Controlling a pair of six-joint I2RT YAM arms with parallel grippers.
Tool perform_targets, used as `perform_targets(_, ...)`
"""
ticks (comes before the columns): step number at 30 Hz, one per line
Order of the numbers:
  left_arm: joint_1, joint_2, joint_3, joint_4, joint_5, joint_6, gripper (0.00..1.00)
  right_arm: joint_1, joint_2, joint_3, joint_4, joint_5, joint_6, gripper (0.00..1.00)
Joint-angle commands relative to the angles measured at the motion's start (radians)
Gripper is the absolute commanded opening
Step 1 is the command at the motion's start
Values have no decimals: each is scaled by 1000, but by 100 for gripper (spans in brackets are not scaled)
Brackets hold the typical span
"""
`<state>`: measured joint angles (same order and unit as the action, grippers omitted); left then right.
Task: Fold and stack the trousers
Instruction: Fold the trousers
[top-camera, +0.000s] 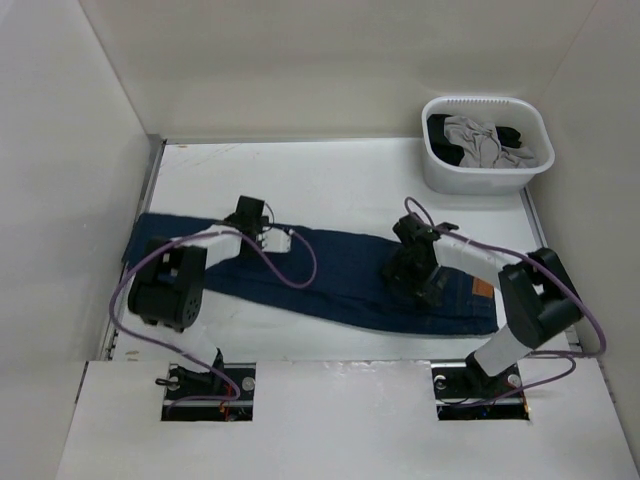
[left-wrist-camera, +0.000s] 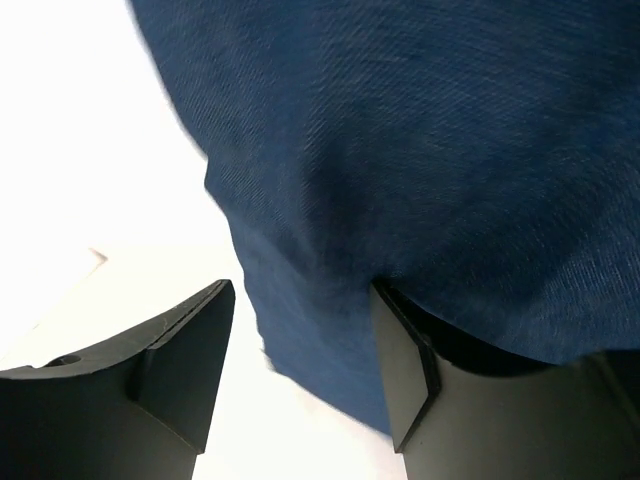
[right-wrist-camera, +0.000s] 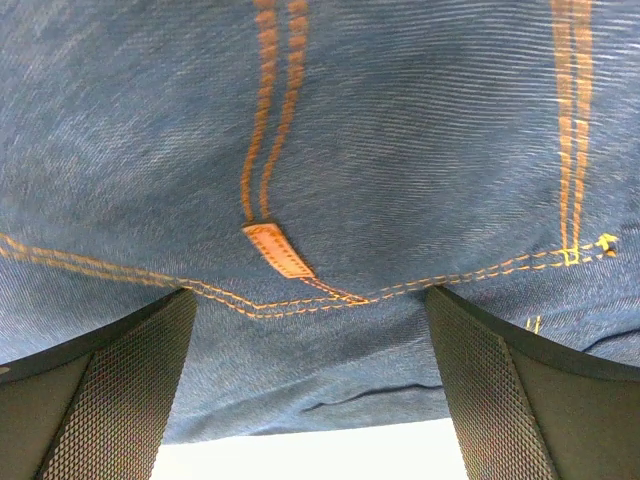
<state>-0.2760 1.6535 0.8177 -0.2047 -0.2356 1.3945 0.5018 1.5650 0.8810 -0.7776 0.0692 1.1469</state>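
The dark navy jeans (top-camera: 340, 270) lie flat and stretched across the table, legs to the left and waistband to the right, with a tan patch (top-camera: 481, 288) at the waist. My left gripper (top-camera: 247, 212) is low over the far edge of a leg. In the left wrist view it (left-wrist-camera: 302, 300) is open, with the denim (left-wrist-camera: 420, 150) edge lying between the fingers and over the right one. My right gripper (top-camera: 408, 272) is low over the seat. In the right wrist view it (right-wrist-camera: 310, 300) is open wide over the denim (right-wrist-camera: 400, 150), near an orange pocket tab (right-wrist-camera: 280, 250).
A white basket (top-camera: 440, 175) at the back right holds a light grey garment (top-camera: 475, 135) and a black garment (top-camera: 520, 135). White walls enclose the white table (top-camera: 330, 175) on three sides.
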Motion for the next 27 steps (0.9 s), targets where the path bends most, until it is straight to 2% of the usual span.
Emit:
perform_targets(1,14,188,110,51,139,-156,56,-73,134,88,250,96,-122,100)
perform_targets(6,19,252,262,-44,141,-158,57,-136,279,286,242,81,-214,100)
perform_targets(9,37,246,261,-132,137,-167,57,-147,335,392,222,92,-281,100)
perform_targets(11,54,229,235,-148,137,-181,57,-147,323,397,224,102,-299,100)
perform_targets(15,99,169,224,-130,147,-264,60,-148,200,354,218,168,-357,100)
perform_targets(19,177,85,300,-143,150,-333,63,-203,-9,245,201,179,-339,100)
perform_targets(22,246,31,331,-189,137,-289,63,-286,-138,164,184,167,-334,100)
perform_targets(27,424,-14,290,-280,133,-186,63,-427,-224,90,170,155,-345,100)
